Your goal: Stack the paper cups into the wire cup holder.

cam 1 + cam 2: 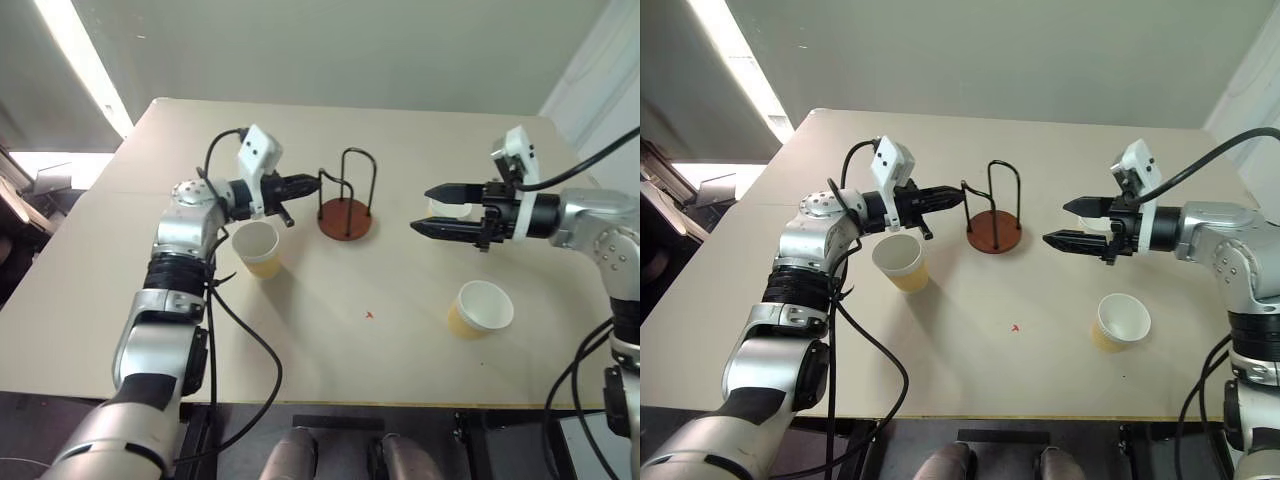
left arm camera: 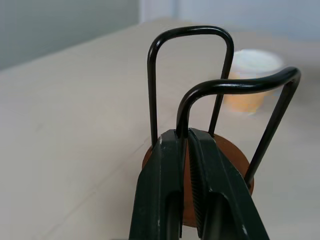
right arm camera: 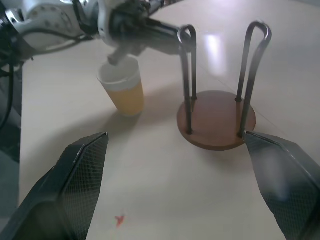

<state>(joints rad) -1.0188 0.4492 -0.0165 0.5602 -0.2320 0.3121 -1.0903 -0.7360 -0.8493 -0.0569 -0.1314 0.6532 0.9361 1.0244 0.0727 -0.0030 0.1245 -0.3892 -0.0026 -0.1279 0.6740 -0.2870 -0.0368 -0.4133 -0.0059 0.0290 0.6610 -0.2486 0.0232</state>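
Note:
The wire cup holder point(image 1: 345, 218), a reddish-brown disc with two upright black wire loops, stands at the table's middle. My left gripper point(image 1: 315, 183) reaches in level from the left and is shut on the nearer wire loop point(image 2: 182, 125). One paper cup point(image 1: 257, 248) stands upright just below the left wrist. A second paper cup point(image 1: 481, 307) stands near the front right. A third paper cup point(image 1: 443, 208) peeks out behind my right gripper point(image 1: 422, 210), which is open, to the right of the holder and pointing at it, with nothing between its fingers.
The tan table point(image 1: 400, 130) stretches back behind the holder. A small red mark point(image 1: 369, 316) lies near the front centre. Black cables hang from both arms, on the left over the table's front edge.

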